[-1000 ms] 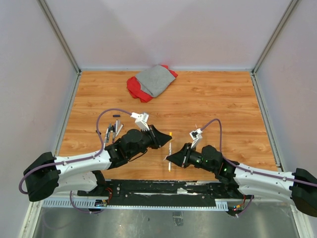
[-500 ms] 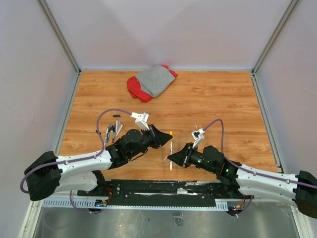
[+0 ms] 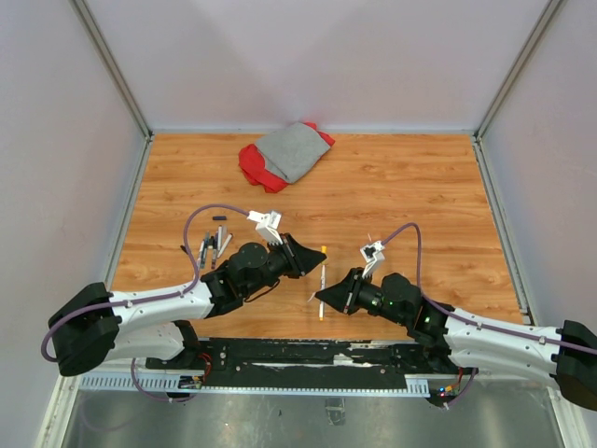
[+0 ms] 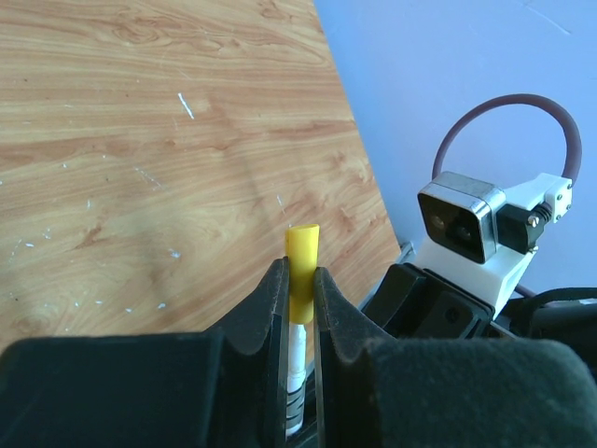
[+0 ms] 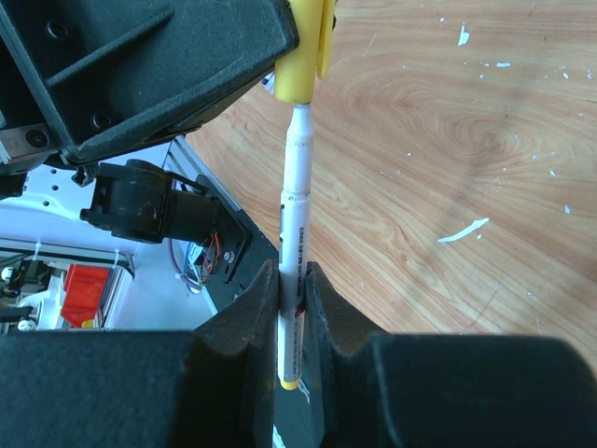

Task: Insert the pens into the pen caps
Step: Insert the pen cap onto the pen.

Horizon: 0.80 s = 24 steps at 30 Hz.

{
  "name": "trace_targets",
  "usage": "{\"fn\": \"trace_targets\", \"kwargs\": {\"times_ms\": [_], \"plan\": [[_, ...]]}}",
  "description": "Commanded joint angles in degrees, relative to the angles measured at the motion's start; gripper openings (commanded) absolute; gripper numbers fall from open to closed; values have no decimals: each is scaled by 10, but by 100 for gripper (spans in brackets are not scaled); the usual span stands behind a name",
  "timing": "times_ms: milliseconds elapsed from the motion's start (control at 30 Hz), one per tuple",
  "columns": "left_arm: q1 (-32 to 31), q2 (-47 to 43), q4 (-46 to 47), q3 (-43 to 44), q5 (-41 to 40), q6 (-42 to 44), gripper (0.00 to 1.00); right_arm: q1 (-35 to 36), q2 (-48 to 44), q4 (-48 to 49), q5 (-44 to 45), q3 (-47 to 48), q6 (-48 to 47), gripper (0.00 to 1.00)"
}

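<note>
Hardly a twitch since a second ago: your left claw (image 4: 298, 272) clamps the yellow cap (image 4: 301, 247), your right claw (image 5: 292, 273) pinches the pen (image 5: 298, 177) above the desk (image 3: 420, 187), nib just entering the cap — push off-axis and it'll jam or slip.

From the left wrist camera I lose the white pen (image 4: 296, 359) where it sinks between the fingers of the left gripper (image 4: 299, 285), so its lower end is hidden from me. On the right wrist view the yellow cap (image 5: 297, 79) runs off the top edge, and the print on the barrel is too blurred to read. From above, the pens (image 3: 213, 248) bunched at the left are too small for me to count, and the grey cloth (image 3: 294, 149) covers most of the red cloth (image 3: 252, 168).
</note>
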Motion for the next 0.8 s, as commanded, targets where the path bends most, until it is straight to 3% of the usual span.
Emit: {"fn": "trace_targets", "kwargs": {"times_ms": [0,767], "plan": [[1,4,5,-12,11,5,0,-3,-8,24,21,24,-15,1],[1,17,19,-17,18,6,0,-14,-8,7,46,25,-5,1]]}}
